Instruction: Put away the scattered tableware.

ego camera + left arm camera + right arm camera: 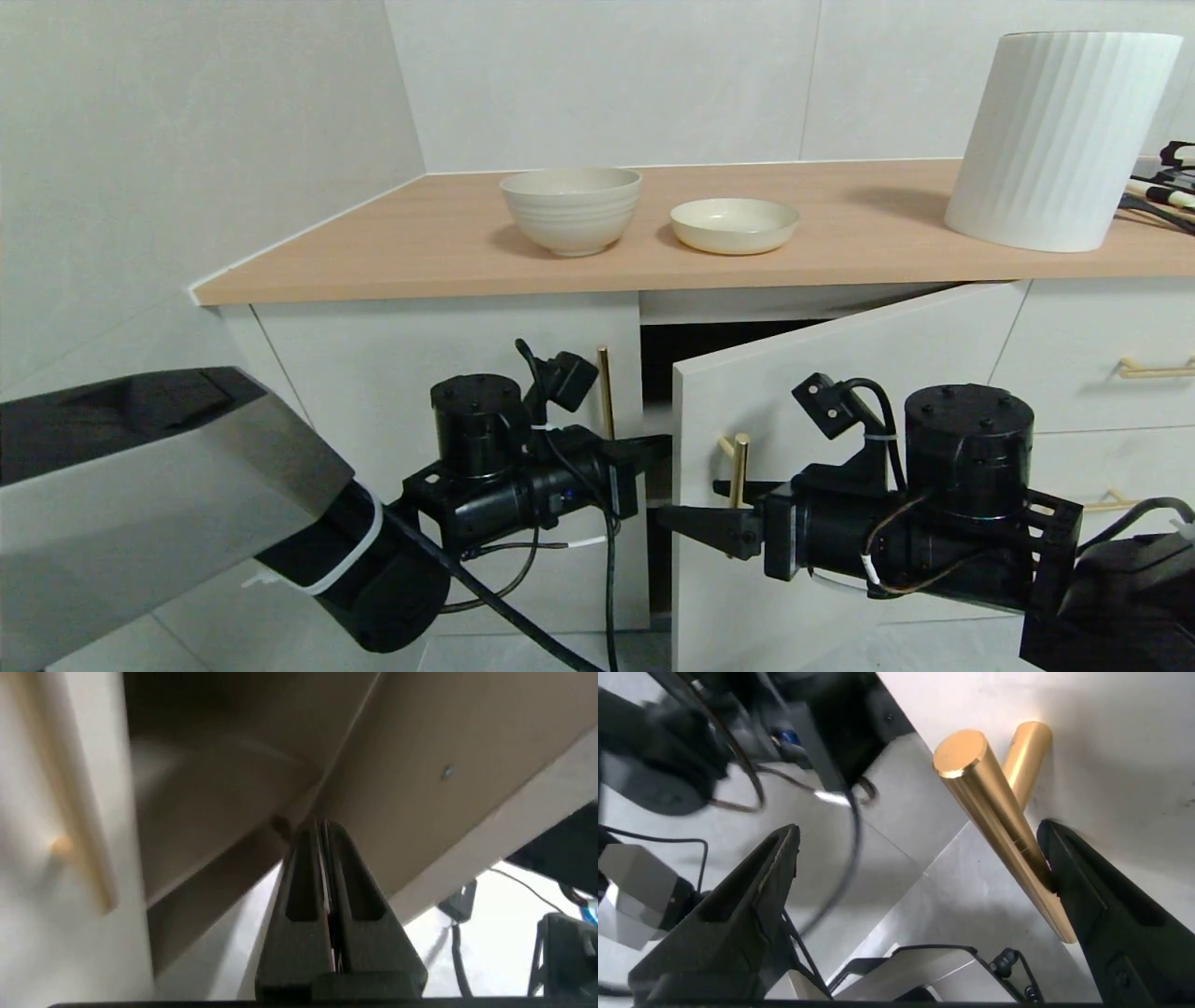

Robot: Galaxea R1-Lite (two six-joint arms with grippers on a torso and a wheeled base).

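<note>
Brass handle [994, 812] within wide right gripper [920, 840] | left gripper [323, 838] closed | bowl [570, 210], dish [734, 224] on counter [373, 245]

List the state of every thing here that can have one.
Right door: ajar.
Left door: shut.
Bowl: upright.
Dish: upright, empty.
Left gripper: shut, tip in the gap between the doors.
Right gripper: open, with the handle between its fingers.
</note>
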